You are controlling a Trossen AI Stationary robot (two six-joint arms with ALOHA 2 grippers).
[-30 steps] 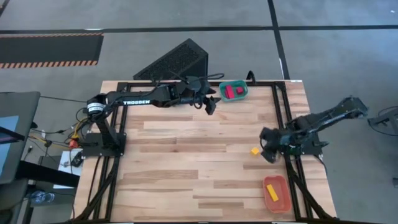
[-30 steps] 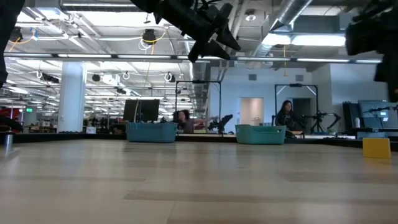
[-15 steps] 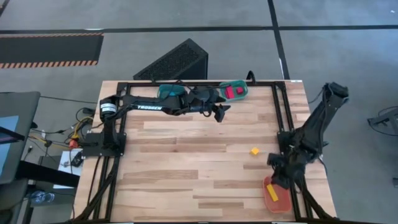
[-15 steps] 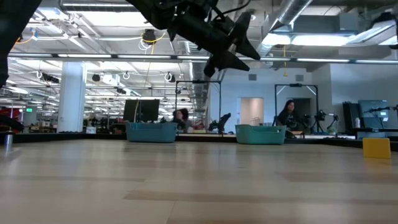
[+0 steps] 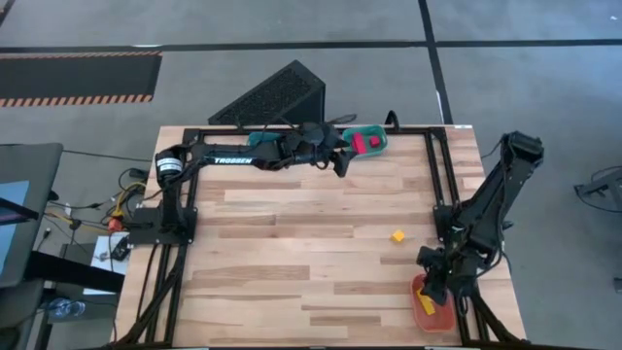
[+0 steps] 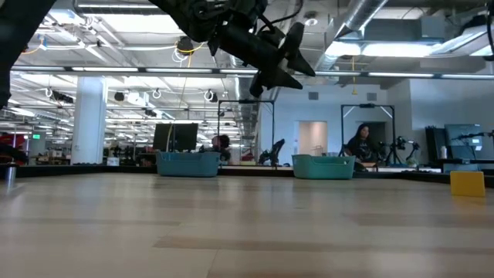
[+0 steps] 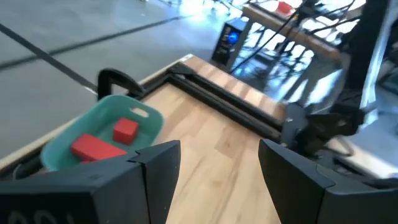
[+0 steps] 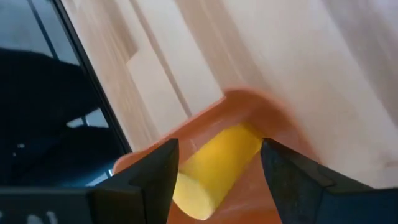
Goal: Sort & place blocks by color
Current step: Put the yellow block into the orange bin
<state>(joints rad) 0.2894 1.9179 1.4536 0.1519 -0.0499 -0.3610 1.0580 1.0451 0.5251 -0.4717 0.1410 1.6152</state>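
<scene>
My left gripper (image 5: 340,165) hangs open above the table near its far edge, just left of a teal bin (image 5: 373,152). In the left wrist view the open gripper (image 7: 217,168) faces that bin (image 7: 149,127), which holds two red blocks (image 7: 99,149). My right gripper (image 5: 428,290) hovers open over an orange bin (image 5: 439,319) at the near right corner. In the right wrist view its fingers (image 8: 149,180) stand either side of a yellow bar (image 8: 217,158) lying in that bin (image 8: 249,102). A yellow cube (image 5: 397,235) rests on the bare table, also in the low view (image 6: 467,184).
Another teal bin (image 5: 260,139) sits at the far edge, mostly under the left arm. Black frame rails (image 5: 439,185) run along the table's right and far sides. A dark slotted box (image 5: 277,92) lies beyond the far edge. People sit in the room behind.
My right gripper swung from beside the yellow cube toward the table's near edge and now hangs over the orange bin. My left gripper drifted right along the far edge, closer to the teal bin with the red blocks. The yellow cube stayed in place.
</scene>
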